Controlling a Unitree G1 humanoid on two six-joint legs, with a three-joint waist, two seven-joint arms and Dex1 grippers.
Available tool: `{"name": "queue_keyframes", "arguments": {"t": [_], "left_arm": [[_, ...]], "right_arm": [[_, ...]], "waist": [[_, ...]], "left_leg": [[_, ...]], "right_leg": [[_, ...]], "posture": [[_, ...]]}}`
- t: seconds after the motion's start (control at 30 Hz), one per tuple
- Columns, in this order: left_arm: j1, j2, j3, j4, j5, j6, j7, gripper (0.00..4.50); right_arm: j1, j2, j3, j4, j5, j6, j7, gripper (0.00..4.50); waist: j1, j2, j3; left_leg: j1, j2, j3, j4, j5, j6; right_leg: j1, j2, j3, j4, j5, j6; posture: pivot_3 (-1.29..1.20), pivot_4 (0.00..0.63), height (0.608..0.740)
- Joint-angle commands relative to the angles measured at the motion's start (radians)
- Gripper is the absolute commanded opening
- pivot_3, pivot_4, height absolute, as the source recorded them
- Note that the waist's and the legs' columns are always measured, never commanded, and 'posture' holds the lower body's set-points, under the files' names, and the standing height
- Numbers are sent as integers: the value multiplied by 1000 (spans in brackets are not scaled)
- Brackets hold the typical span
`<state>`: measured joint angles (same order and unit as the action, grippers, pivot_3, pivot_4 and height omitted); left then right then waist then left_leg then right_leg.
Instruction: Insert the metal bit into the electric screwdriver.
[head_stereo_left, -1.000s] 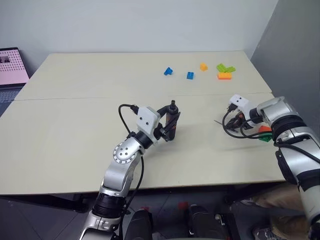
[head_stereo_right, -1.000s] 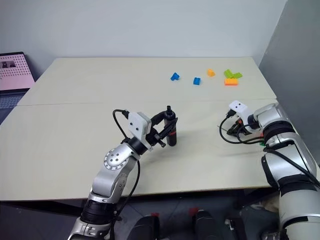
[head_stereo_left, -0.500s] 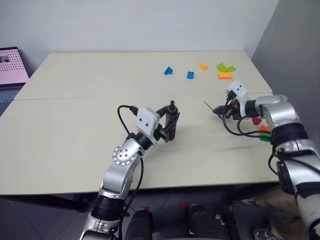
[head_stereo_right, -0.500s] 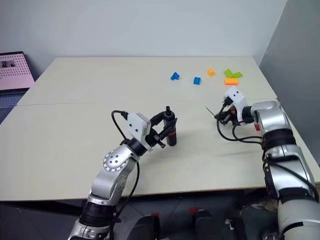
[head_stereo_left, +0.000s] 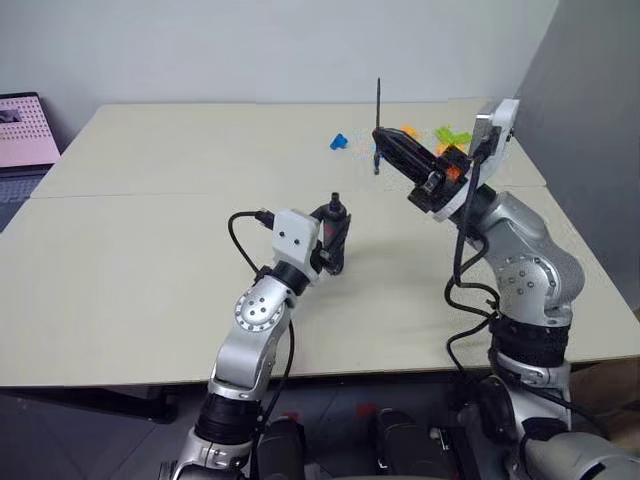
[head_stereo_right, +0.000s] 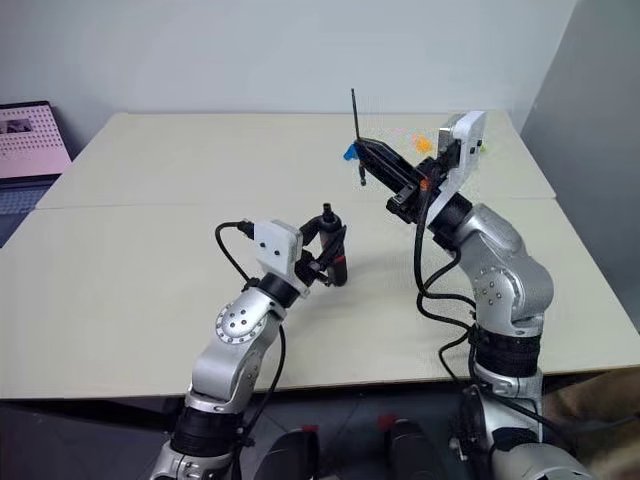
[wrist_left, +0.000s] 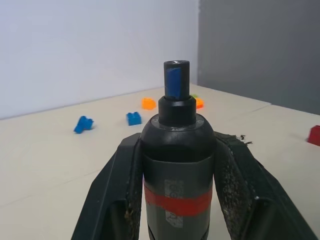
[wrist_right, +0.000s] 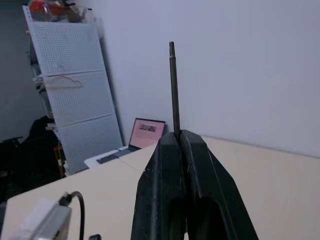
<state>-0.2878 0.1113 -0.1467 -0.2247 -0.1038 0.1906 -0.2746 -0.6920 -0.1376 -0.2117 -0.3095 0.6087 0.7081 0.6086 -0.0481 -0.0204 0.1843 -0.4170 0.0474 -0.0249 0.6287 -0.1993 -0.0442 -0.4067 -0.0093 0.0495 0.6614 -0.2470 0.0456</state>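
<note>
My left gripper (head_stereo_left: 333, 236) is shut on the electric screwdriver (head_stereo_left: 334, 228), a dark tool with a red band (wrist_left: 177, 202), held upright over the middle of the table. Its open tip (wrist_left: 177, 64) points up, with dark fingers (wrist_left: 117, 190) pressing both sides of the body. My right gripper (head_stereo_left: 382, 135) hangs in the air above and to the right of the screwdriver, shut on the metal bit (head_stereo_left: 378, 105). The thin grey metal bit (wrist_right: 173, 85) stands nearly vertical, sticking out above and below the fingertips (wrist_right: 170, 142). Bit and screwdriver are apart.
Small coloured bricks lie along the table's far side and at its right: a blue one (head_stereo_left: 337, 142), another blue one (wrist_left: 133, 118), some orange and green ones and a red one (wrist_left: 314, 135). A laptop (head_stereo_left: 25, 125) sits off the table's left end. A pegboard (wrist_right: 75, 90) stands beyond.
My right gripper has lifted off the table at the right and swung up and left with the bit, which now stands upright. The left gripper has stayed in place with the screwdriver.
</note>
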Motion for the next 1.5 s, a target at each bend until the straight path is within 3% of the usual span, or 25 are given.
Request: {"name": "queue_keyframes", "arguments": {"t": [0.03, 0.33, 0.7, 1.03, 1.5], "left_arm": [[-24, 4, 0, -45, -13, 3, -21, 1633], [-29, 9, -2, -45, 8, -16, -14, 1633], [-129, -88, 6, 35, 100, -102, 125, 1633], [-136, -147, 3, 185, 127, -148, 191, 1633], [-118, -144, 11, 222, 129, -125, 206, 1633]], "right_arm": [[-25, 8, -16, -50, 110, 19, -40, 0], [-40, -19, 13, -64, 162, 9, -117, 0], [-31, 38, 217, -12, -188, -262, -286, 0], [-50, 169, 283, 127, -323, -434, -373, 0], [1, 192, 332, 273, -451, -681, -362, 0]], "waist": [[2, 0, 0], [7, 0, 0], [15, 0, 0], [16, 0, 0], [16, 0, 0]], "left_leg": [[0, 0, 0, 0, 0, 0], [0, 0, 0, -2, 0, 0], [-2, 0, 0, -2, 0, 0], [-4, 0, 0, -3, 0, 0], [-3, 0, 0, -3, 0, 0]], "right_leg": [[0, 0, 0, 0, 0, 0], [0, 0, -1, -1, -2, -2], [-2, 0, -1, -2, -1, -1], [-4, 0, -2, -3, -1, -1], [-3, 0, -2, -3, -1, -1]], "posture": [[0, 150, 740], [0, 150, 740], [0, 150, 740], [0, 150, 740], [0, 150, 740]]}}
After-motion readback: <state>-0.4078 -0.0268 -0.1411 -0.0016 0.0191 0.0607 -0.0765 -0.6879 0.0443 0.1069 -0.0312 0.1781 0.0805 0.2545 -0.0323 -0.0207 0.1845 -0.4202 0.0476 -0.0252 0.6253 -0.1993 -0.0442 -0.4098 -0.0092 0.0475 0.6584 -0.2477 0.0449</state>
